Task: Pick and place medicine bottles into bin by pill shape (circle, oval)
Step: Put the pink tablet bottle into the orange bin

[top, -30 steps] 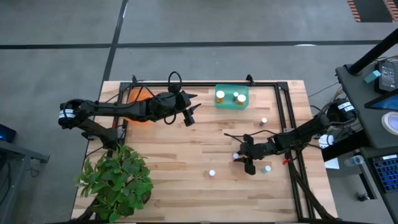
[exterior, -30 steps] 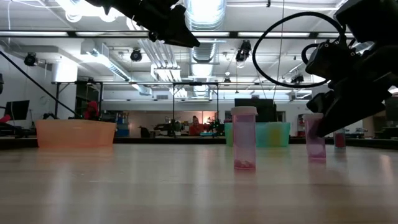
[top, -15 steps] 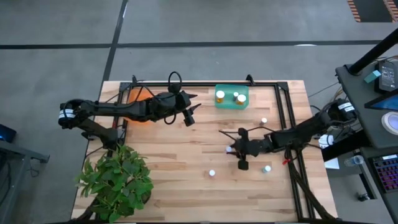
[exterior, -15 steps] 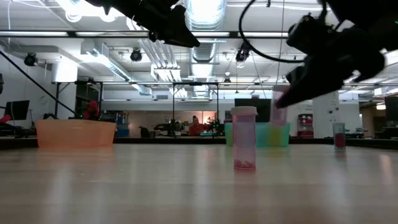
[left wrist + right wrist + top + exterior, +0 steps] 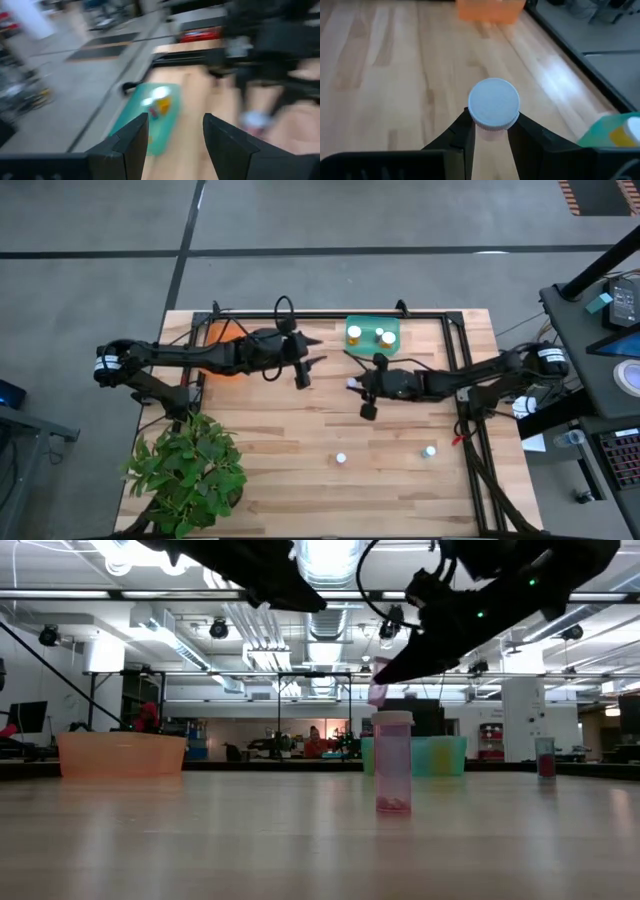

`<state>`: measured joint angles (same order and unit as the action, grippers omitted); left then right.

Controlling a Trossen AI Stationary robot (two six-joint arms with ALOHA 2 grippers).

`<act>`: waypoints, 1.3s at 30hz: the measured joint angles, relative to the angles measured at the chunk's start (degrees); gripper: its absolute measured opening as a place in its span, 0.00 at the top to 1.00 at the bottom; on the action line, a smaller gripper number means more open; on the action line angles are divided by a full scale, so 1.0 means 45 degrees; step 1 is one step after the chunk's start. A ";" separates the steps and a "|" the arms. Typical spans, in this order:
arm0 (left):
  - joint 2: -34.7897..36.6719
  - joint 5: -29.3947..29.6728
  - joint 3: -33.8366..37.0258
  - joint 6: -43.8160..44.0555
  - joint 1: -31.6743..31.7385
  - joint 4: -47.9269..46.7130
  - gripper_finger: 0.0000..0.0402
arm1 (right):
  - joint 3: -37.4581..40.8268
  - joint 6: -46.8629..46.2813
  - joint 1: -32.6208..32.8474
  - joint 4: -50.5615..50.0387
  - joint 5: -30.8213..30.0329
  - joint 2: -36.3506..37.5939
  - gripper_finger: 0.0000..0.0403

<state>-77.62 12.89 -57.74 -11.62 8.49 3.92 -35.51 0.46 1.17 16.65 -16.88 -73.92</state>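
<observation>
— Since a second ago the right end effector (image 5: pixel 352 384) has carried one medicine bottle (image 5: pixel 494 104) off the table's (image 5: pixel 300 470) near right part and up toward the green bin (image 5: pixel 392 346); it now hangs in the air just short of it.

— State of that end effector?

— Fingers (image 5: pixel 462 134) clamped on the bottle just below its white cap. In the low view the bottle (image 5: pixel 377 693) is clear of the table, tilted.

— And the left one?

— Left end effector (image 5: pixel 302 367) hovers near the orange bin (image 5: pixel 214 333), fingers (image 5: pixel 131 142) parted, nothing between them.

— Remaining bottles?

— Two stand on the near part of the table (image 5: pixel 341 459) (image 5: pixel 429 451). At least two white-capped bottles (image 5: pixel 354 333) sit inside the green bin. How many in all, I cannot tell.
</observation>
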 joint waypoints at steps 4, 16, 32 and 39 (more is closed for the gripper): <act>-0.0088 -0.2629 0.0071 -0.0369 -0.0010 0.0026 0.58 | -0.0133 0.0141 -0.0456 0.1151 0.0072 -0.0769 0.78; -0.2553 -0.4062 0.0588 -0.0525 0.0000 0.1801 0.58 | -0.2345 0.1149 -0.0617 -0.0423 0.0185 -0.2343 0.77; -0.2730 -0.4193 0.0795 -0.0153 -0.0019 0.1991 0.58 | -0.2671 0.0905 -0.0724 -0.1597 0.0860 -0.2538 0.77; -0.2710 -0.4193 0.0821 -0.0125 -0.0024 0.1927 0.58 | -0.2671 0.1319 -0.0739 -0.2428 0.0855 -0.2538 0.77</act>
<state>-89.82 -5.98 -54.04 -12.19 8.38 12.60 -47.53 6.40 -2.15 5.72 -13.04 -85.34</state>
